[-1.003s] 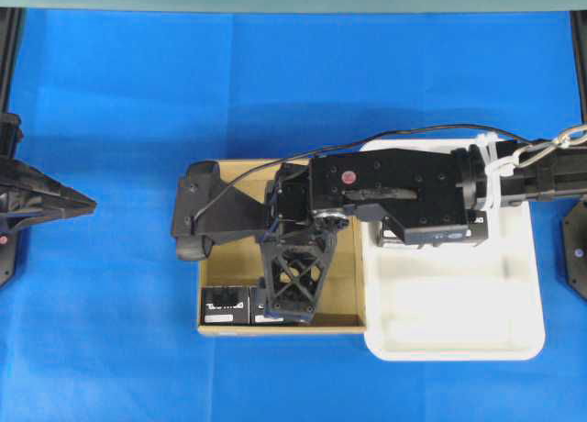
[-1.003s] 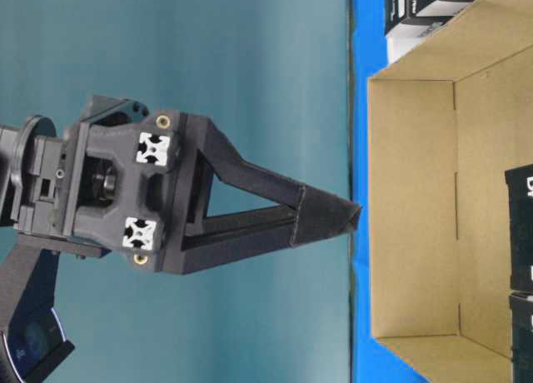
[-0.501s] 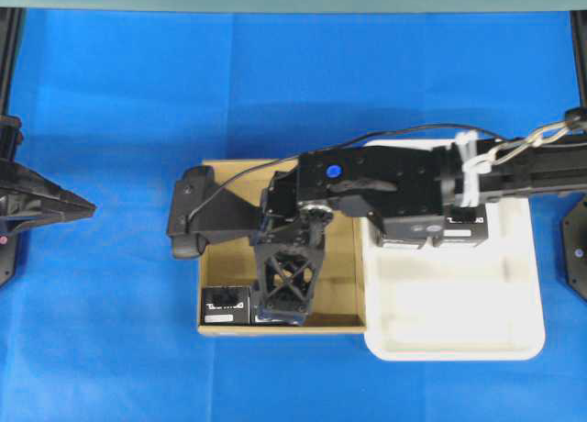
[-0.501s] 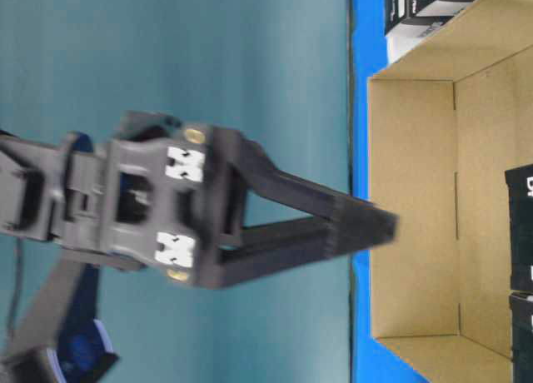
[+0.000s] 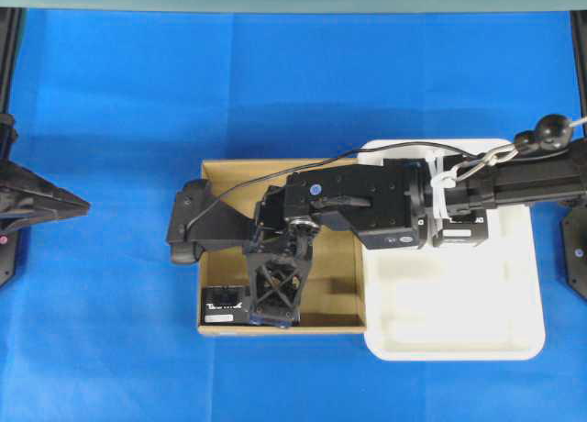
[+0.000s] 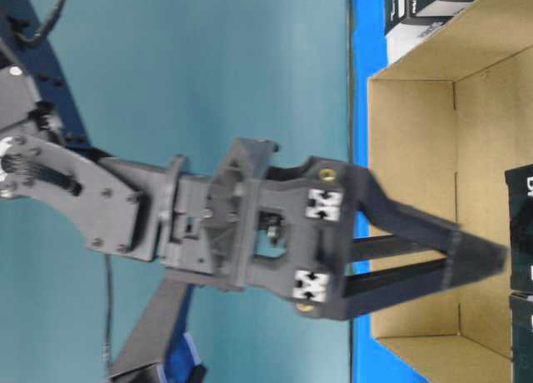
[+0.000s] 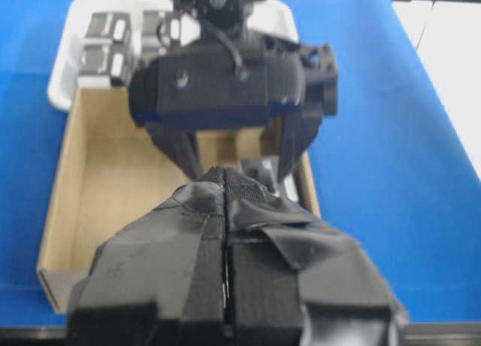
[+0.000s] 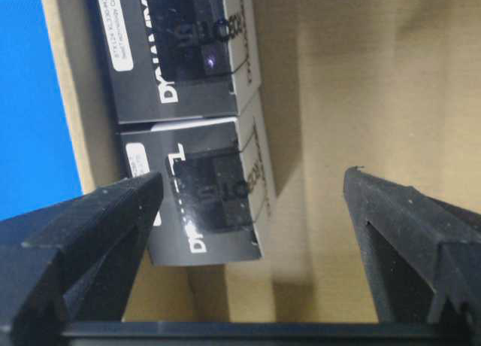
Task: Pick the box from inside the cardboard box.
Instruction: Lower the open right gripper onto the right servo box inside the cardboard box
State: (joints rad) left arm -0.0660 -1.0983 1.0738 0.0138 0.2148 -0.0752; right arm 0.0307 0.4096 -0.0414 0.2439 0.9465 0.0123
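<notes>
The brown cardboard box (image 5: 321, 294) holds two black boxes along its front wall. One box (image 5: 225, 303) shows fully; the other (image 8: 207, 199) lies under my right gripper (image 5: 266, 289). That gripper is open and low inside the cardboard box (image 8: 331, 98). Its left finger (image 8: 98, 210) hangs over the nearer box's outer edge, and its right finger (image 8: 398, 210) is over bare cardboard. Nothing is between the pads. The farther box (image 8: 184, 53) lies beyond. My left gripper (image 5: 55, 202) is shut and empty at the table's left edge, its fingertips (image 7: 225, 180) pressed together.
A white tray (image 5: 459, 312) touches the cardboard box's right side and holds more black boxes (image 5: 459, 231) at its back, partly under the right arm. Blue cloth (image 5: 110, 349) covers the table. The cardboard walls (image 6: 412, 208) are low.
My right gripper has moved left and down into the cardboard box, toward the black boxes at the front wall, staying open. The left gripper has not moved.
</notes>
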